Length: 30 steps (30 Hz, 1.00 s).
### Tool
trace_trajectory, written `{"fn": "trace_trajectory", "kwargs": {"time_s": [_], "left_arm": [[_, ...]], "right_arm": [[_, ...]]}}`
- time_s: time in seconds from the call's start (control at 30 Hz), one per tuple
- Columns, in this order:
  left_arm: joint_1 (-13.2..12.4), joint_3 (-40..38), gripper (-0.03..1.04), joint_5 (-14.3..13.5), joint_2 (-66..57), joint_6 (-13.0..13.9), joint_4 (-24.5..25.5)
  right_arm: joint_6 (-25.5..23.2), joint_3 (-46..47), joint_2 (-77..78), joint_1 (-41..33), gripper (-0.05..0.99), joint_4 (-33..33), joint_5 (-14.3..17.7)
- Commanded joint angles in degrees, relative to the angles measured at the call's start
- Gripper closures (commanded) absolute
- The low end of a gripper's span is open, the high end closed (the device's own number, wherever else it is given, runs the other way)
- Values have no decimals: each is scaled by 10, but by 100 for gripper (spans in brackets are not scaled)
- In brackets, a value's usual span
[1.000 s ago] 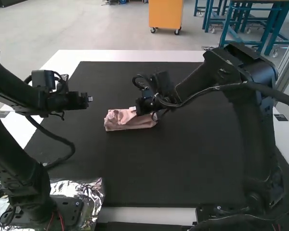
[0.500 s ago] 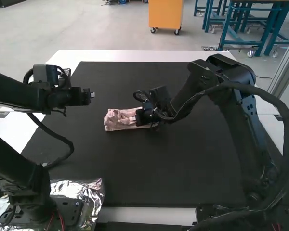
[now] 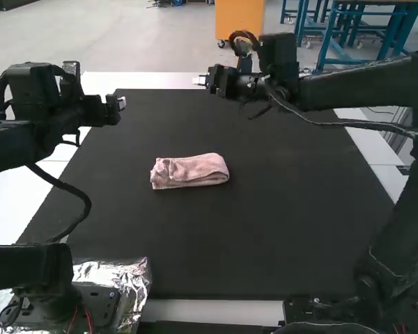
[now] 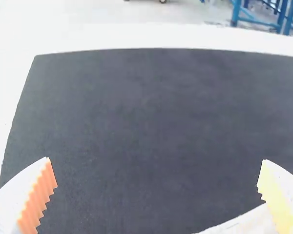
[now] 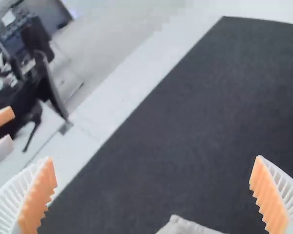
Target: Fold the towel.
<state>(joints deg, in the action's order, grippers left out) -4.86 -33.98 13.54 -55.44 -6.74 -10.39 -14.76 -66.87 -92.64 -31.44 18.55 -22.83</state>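
The pink towel (image 3: 189, 171) lies on the black mat as a compact folded bundle, longer from side to side, with no gripper touching it. My left gripper (image 3: 120, 103) is above the mat's left edge, apart from the towel. My right gripper (image 3: 200, 80) hangs high over the mat, well above the towel. In the left wrist view, my left gripper (image 4: 156, 178) has its fingers wide apart with nothing between them. The right wrist view has my right gripper (image 5: 154, 178) likewise open and holding nothing, with a corner of the towel (image 5: 188, 227) beyond it.
The black mat (image 3: 265, 236) covers most of the white table (image 3: 153, 81). Crumpled foil (image 3: 129, 278) is beside the left arm's base. Cables loop from both arms, one down by the mat's left edge.
My right gripper has left the towel, rising almost straight up. My left gripper has shifted slightly left and up. The towel has kept its place, its right end now uncovered.
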Motion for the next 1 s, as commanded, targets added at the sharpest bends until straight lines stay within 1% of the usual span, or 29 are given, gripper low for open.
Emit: {"fn": "trace_trajectory", "kwargs": {"time_s": [0.0,0.03,0.07,0.13,0.27,0.4,0.43,0.47,0.53,0.57,0.67,0.7,0.77,0.8,0.9,0.97], "left_arm": [[2,-22,4,18,60,-5,-5],[3,-22,4,18,77,-5,-5],[3,-22,4,18,93,-5,-6],[3,-22,4,20,125,-6,-9],[1,-22,4,20,180,-12,7],[3,-19,4,22,234,-13,24],[3,-17,4,23,248,-20,27],[3,-14,4,28,262,-30,29],[3,-7,4,36,294,-34,39],[3,-6,4,51,313,-34,50],[3,1,4,89,381,-34,78],[3,3,4,91,406,-34,85],[3,9,4,91,452,-37,93],[3,13,4,91,472,-46,100],[3,22,4,81,525,-78,117],[3,29,4,65,553,-86,128]], "right_arm": [[40,-1,94,18,1,-18,45],[56,3,126,23,1,-32,69],[60,5,160,28,1,-47,93],[62,12,222,38,1,-81,110],[62,46,338,97,1,-137,111],[59,97,463,142,1,-171,112],[61,108,493,151,1,-184,112],[65,121,525,158,1,-192,112],[70,147,584,172,1,-215,117],[83,159,614,178,1,-224,123],[86,183,701,194,1,-248,140],[86,188,728,198,1,-263,143],[86,197,771,209,1,-290,144],[86,201,792,217,1,-301,144],[86,219,849,242,1,-316,145],[91,232,886,255,1,-316,145]]}}
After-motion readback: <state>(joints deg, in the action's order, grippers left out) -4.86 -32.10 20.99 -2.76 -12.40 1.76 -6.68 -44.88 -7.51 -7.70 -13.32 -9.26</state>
